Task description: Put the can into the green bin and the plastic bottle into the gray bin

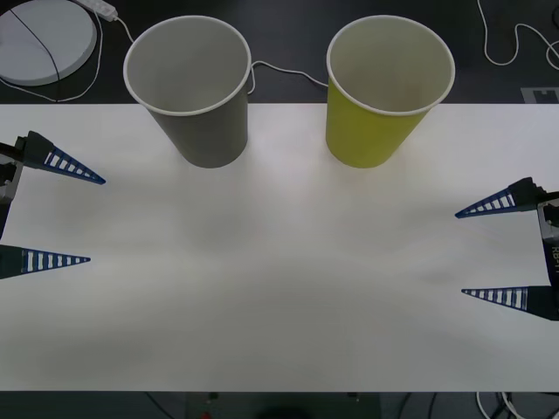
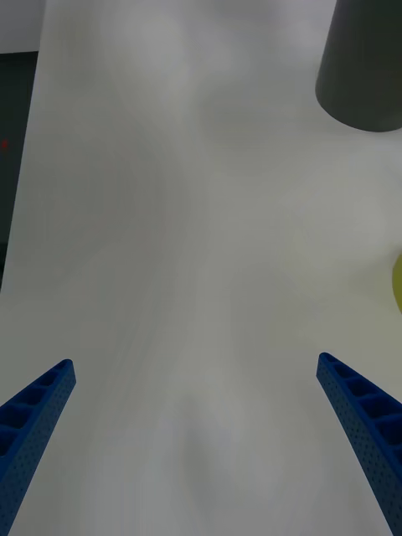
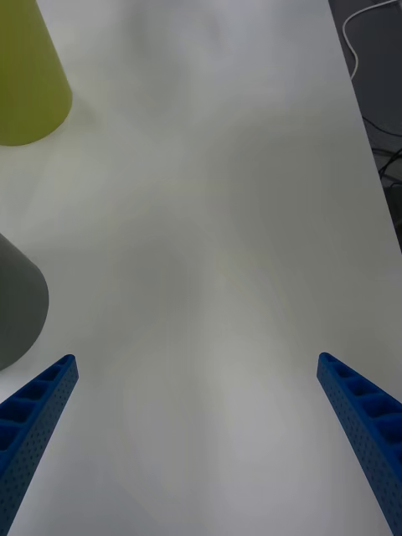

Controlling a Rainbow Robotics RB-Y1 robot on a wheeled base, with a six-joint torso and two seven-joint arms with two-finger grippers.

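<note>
The gray bin (image 1: 205, 131) stands upright at the table's back, left of centre, and the green bin (image 1: 371, 135) stands upright to its right; both show pale insides. The can and the plastic bottle are out of view. My left gripper (image 1: 97, 220) hovers open at the table's left edge with nothing between its fingers. At the right edge, my right gripper (image 1: 459, 253) is open as well and holds nothing. The right wrist view has its gripper (image 2: 194, 362) over bare table, with the gray bin (image 2: 364, 67) and a sliver of the green bin (image 2: 397, 285) farther off. The left wrist view shows its gripper (image 3: 197, 358), the green bin (image 3: 25, 75) and the gray bin (image 3: 17, 310).
The white table (image 1: 279, 288) spreads wide between the two grippers and in front of the bins. Behind it, on a dark surface, lie a white round disc (image 1: 44, 39) at the back left and white cables (image 1: 515, 44) at the back right.
</note>
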